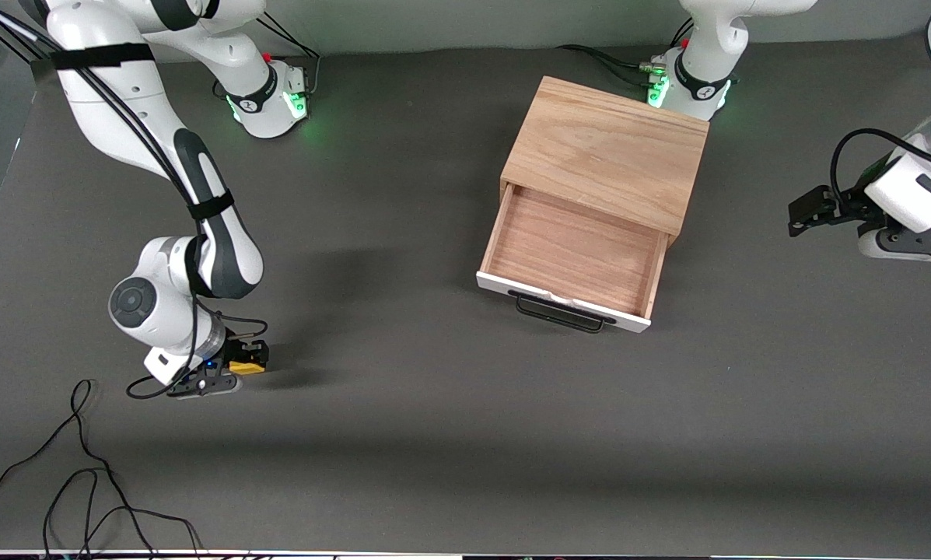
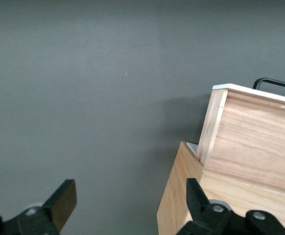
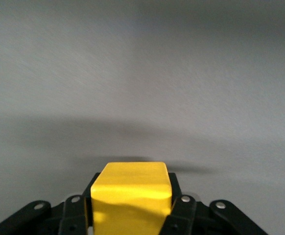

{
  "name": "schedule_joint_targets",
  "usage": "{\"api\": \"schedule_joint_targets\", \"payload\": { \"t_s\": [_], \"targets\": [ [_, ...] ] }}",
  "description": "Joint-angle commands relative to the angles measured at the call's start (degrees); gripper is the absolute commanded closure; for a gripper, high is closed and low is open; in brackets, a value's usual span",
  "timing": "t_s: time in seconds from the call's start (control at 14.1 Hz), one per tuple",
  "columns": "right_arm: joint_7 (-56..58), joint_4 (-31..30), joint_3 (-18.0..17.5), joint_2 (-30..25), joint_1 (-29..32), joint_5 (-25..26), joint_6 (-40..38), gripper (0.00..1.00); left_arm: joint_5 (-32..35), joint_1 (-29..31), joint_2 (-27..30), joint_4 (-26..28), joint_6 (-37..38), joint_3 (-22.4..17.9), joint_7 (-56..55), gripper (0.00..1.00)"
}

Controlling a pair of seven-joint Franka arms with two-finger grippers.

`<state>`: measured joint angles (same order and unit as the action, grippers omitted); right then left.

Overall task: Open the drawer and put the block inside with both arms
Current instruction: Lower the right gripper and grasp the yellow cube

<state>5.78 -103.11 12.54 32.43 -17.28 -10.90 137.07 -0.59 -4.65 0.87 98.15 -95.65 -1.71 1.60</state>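
The dark worktop (image 1: 434, 435) carries an oak cabinet (image 1: 609, 152) toward the left arm's end. Its drawer (image 1: 574, 257) stands pulled out toward the front camera, its wooden tray bare inside. The left wrist view also shows the drawer's side wall. The right arm bends low, its right tool (image 1: 243, 362) closed on the yellow block (image 3: 131, 198) above the worktop. The left arm waits, its left tool (image 2: 128, 200) spread wide, holding nothing.

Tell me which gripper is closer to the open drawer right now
Left. The left gripper waits open beside the cabinet; the right gripper holds the block, well off from the drawer.
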Motion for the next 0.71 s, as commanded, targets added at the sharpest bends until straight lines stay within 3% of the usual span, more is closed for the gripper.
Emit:
{"api": "schedule_joint_targets", "payload": {
  "t_s": [0.0,0.21,0.64],
  "targets": [
    [-9.3,8.9,-0.1,-1.0,-3.5,-1.1,-11.3,0.98,-0.4,-0.6,-1.0,-2.3,1.1,0.0,-1.2,0.0],
    [-21.6,19.1,-0.1,-0.7,-7.0,-1.1,-22.0,0.97,-0.4,3.5,-1.0,-2.3,1.4,4.6,-2.0,0.0],
    [-40.4,38.1,-0.8,3.3,-14.5,-2.5,-33.6,0.97,-0.2,0.8,-0.8,-2.6,1.9,1.8,-1.0,0.0]
  ]
}}
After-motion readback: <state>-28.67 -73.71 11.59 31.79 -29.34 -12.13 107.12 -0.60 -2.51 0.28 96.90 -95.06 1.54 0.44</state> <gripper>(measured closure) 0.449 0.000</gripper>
